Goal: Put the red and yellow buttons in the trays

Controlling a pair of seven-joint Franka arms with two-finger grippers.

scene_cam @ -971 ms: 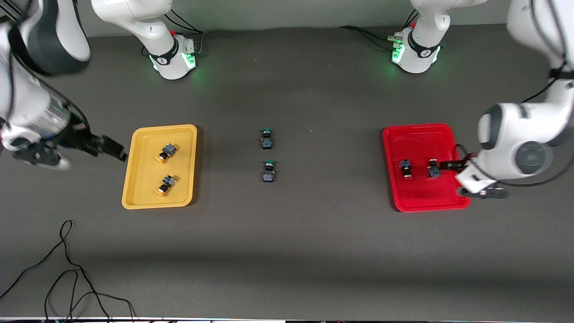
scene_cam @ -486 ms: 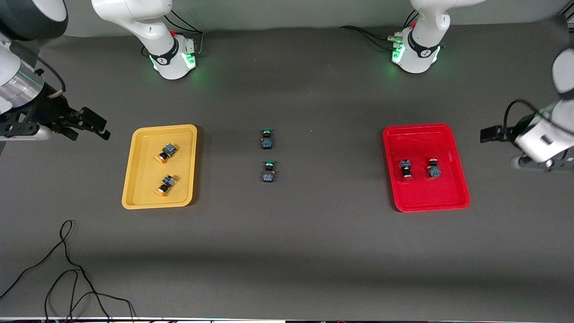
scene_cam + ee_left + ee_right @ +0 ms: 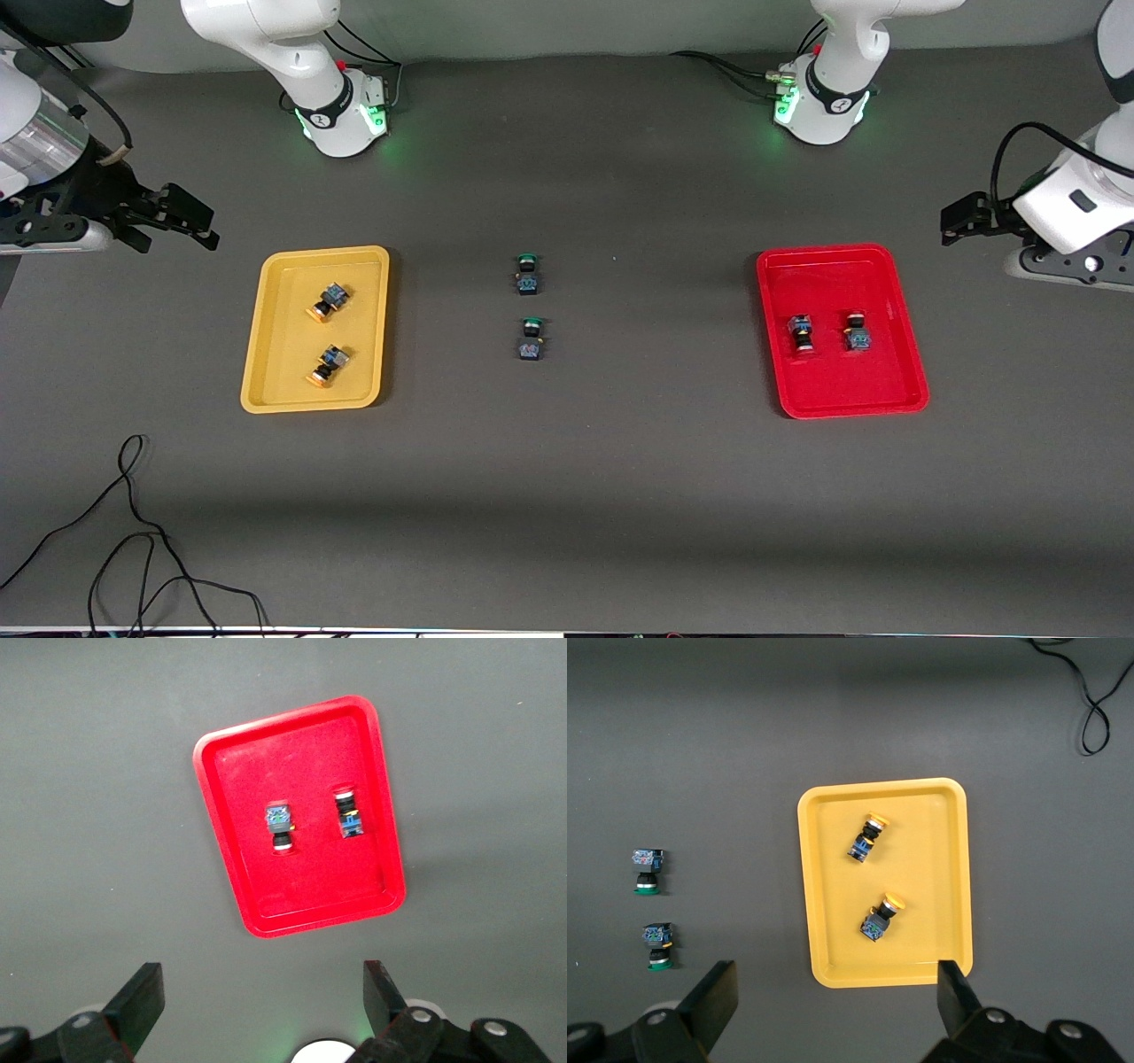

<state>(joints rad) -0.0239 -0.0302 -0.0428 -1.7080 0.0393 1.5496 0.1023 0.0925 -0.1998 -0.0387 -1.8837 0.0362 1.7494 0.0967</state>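
Looks basically sorted: both yellow-capped buttons (image 3: 328, 301) lie tilted in the yellow tray (image 3: 266, 354), both red-capped buttons (image 3: 802, 334) lie in the red tray (image 3: 904, 381). Left gripper (image 3: 961, 220) hangs over bare worktop (image 3: 620, 496) past the red tray at its own end, fingers apart and empty. Right gripper (image 3: 190, 220) does likewise by the yellow tray, leaving just the two green-capped switches (image 3: 527, 273) mid-worktop, which aren't part of the job.

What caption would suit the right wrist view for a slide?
Open right claw above the yellow tray holding two yellow buttons; two green buttons on the table.

Yellow tray (image 3: 267, 372), orange-capped buttons (image 3: 326, 302); red tray (image 3: 904, 372), red-capped buttons (image 3: 802, 334); green-capped switches (image 3: 527, 273); dark grey table (image 3: 620, 496).
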